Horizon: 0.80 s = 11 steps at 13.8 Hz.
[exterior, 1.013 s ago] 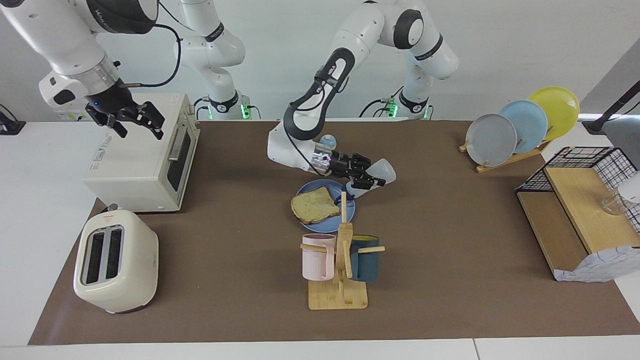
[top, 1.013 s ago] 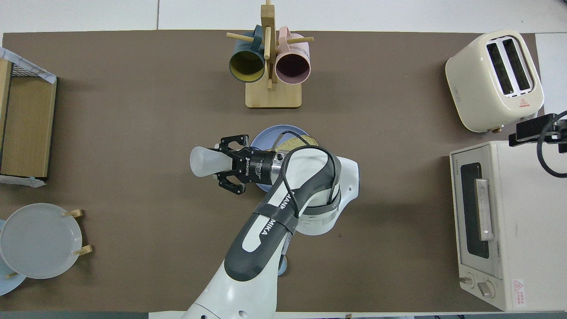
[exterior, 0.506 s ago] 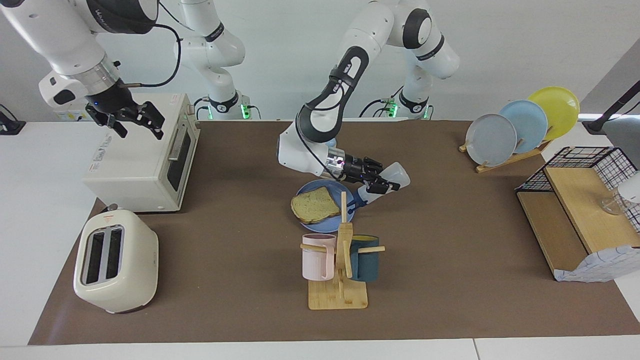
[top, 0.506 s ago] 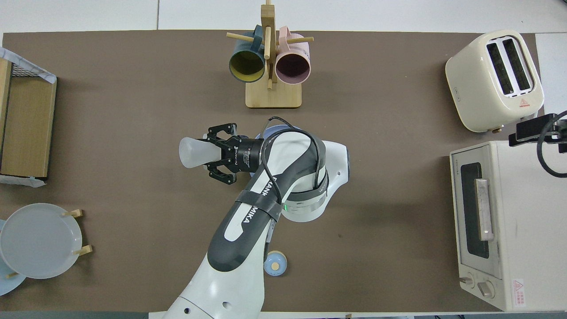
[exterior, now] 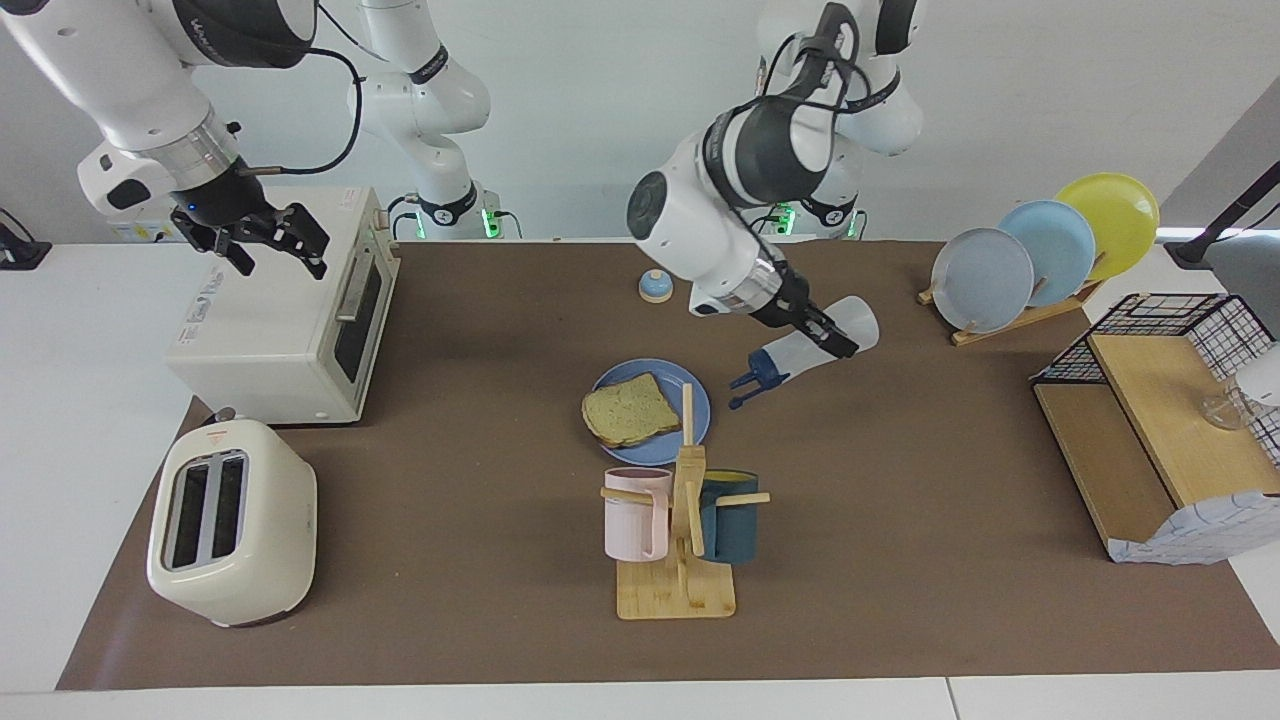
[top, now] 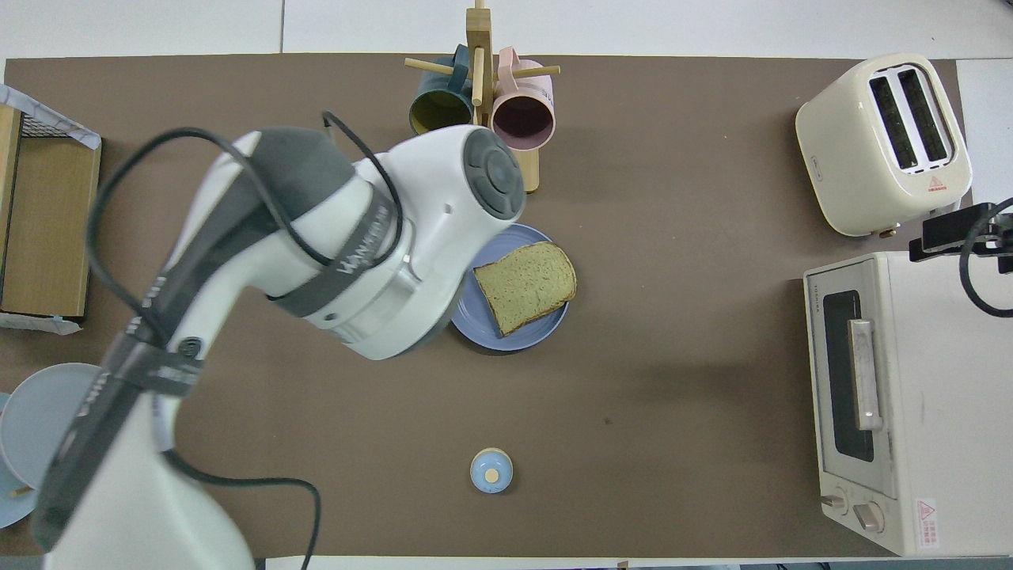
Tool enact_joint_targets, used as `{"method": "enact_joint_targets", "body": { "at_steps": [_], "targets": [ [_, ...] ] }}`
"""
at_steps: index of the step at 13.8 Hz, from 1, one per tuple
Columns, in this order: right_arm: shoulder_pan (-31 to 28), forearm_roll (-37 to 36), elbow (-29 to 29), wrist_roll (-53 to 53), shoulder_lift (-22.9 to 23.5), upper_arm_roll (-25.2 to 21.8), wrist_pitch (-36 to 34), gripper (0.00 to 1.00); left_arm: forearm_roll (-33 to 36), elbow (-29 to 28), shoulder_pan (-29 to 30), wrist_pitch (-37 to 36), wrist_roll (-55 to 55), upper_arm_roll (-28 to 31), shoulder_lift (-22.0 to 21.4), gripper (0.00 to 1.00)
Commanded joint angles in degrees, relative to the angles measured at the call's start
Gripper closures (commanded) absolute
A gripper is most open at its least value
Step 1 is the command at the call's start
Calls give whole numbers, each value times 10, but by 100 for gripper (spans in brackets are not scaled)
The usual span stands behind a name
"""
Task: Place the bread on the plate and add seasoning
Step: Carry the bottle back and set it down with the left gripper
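Note:
The bread [exterior: 630,410] lies flat on the blue plate [exterior: 625,372] in the middle of the mat, near the mug tree; the overhead view shows the bread [top: 526,285] and the plate [top: 514,336] too. My left gripper [exterior: 835,342] is shut on the seasoning [exterior: 790,358]. It holds the bottle tilted, cap end down with the blue flip cap hanging open, over the mat beside the plate toward the left arm's end. In the overhead view the left arm hides both. My right gripper [exterior: 265,240] waits open over the toaster oven [exterior: 280,310].
A mug tree [exterior: 680,520] with a pink and a teal mug stands beside the plate, farther from the robots. A toaster [exterior: 232,520], a small blue-topped dome [exterior: 655,286], a plate rack [exterior: 1040,260] and a wooden shelf with a wire basket [exterior: 1160,430] stand around.
The left arm has lifted and swung toward its own end of the table, carrying the tilted bottle from the plate's edge to over the bare mat. The right arm has not moved.

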Motion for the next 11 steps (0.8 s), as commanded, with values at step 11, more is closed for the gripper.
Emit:
{"method": "enact_joint_targets", "body": {
  "at_steps": [11],
  "targets": [
    [0, -6, -12, -12, -13, -1, 3, 0, -312, -246, 202, 473, -133, -7, -148, 100]
  ]
}}
